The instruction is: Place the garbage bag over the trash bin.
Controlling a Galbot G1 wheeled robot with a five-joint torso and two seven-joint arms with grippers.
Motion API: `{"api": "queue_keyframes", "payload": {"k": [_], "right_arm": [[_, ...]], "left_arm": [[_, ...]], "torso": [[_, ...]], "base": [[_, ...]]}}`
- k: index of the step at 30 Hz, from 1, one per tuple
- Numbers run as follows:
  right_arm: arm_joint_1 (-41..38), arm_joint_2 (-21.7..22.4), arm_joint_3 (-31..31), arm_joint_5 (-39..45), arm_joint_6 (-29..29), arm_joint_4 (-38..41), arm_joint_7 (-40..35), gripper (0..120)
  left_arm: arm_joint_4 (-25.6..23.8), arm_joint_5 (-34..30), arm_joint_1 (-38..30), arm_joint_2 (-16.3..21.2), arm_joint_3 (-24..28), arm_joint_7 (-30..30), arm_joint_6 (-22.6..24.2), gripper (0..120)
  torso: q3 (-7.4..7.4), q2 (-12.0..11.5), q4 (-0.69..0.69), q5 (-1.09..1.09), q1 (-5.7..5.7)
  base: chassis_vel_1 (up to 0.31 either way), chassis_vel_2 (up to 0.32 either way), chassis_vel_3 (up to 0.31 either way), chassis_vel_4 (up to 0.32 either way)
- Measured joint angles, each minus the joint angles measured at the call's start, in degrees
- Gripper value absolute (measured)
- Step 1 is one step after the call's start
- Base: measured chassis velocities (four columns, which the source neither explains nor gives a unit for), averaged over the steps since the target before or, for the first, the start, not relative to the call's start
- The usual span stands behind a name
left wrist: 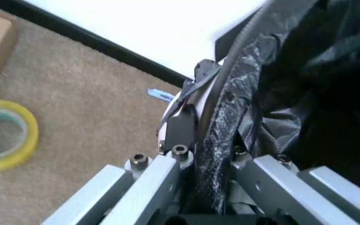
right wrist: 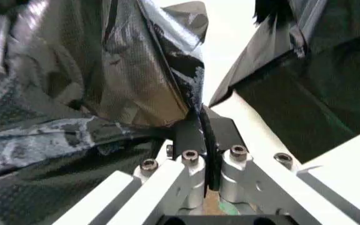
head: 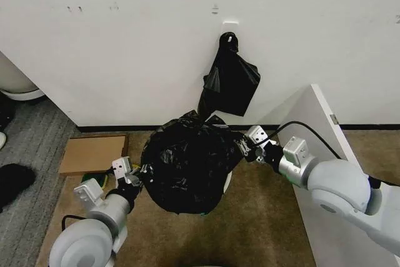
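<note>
Evidently both arms are stretching the garbage bag [head: 187, 170] over the trash bin [head: 227, 182], which it almost hides on the carpet by the wall. The left gripper [head: 139, 176] and right gripper [head: 245, 149] each pinch plastic at opposite sides, 2 holds keeping the mouth spread.

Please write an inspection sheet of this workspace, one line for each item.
Surface: brown carpet floor.
Job's things: black bag draped over the bin, which is nearly hidden; a white sliver shows.
Clutter: yellow tape roll, flat cardboard, blue scrap on the carpet.
Grippers: left gripper and right gripper each pinch the bag's edge on opposite sides, fingers shut on the film.
Cables: black cable along the right arm.
Surroundings: white wall with a smaller black bag on a hook; white panel at right.
</note>
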State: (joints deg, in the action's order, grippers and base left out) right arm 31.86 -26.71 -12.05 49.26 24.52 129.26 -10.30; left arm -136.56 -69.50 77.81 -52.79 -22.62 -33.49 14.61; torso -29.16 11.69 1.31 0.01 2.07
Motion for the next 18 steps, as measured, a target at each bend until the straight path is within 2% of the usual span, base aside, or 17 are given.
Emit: {"api": "queue_keyframes", "payload": {"k": [4,6,9,11,12,18], "right_arm": [[-0.2,-0.1,0.4,2.3,-0.6,1.8,-1.6,0],[-0.1,-0.1,0.6,2.9,-0.7,2.3,-2.2,4],[0.3,0.0,1.7,5.2,-0.9,2.8,-4.5,21],[0.7,-0.1,3.9,7.6,-0.9,2.6,-5.2,29],[0.7,-0.1,3.9,7.6,-0.9,2.6,-5.2,29],[3.3,0.0,12.2,14.0,-0.2,3.1,-5.7,52]], "left_arm": [[0.0,1.6,0.2,-0.1,0.5,0.0,0.1,1],[0.0,1.9,0.2,-0.2,0.7,0.0,0.1,1],[0.3,2.6,0.2,-0.5,0.8,-0.2,0.1,0],[0.3,3.2,0.8,-0.9,0.4,-0.5,0.1,0],[0.3,3.2,0.8,-0.9,0.4,-0.5,0.1,0],[0.2,3.7,1.5,-1.8,0.0,-1.3,-0.2,0]], "torso": [[0.00,0.0,0.00,-0.01,0.00],[0.00,0.0,0.00,-0.02,0.00],[0.00,0.0,0.01,-0.01,0.00],[0.00,0.0,0.00,0.00,0.00],[0.00,0.0,0.00,0.00,0.00],[0.00,0.0,-0.01,0.00,0.00]], "base": [[0.000,0.000,0.000,0.000],[0.000,0.000,0.000,0.000],[0.000,0.000,0.000,0.000],[0.000,0.000,0.000,0.000],[0.000,0.000,0.000,0.000],[0.000,0.000,0.000,0.000]]}}
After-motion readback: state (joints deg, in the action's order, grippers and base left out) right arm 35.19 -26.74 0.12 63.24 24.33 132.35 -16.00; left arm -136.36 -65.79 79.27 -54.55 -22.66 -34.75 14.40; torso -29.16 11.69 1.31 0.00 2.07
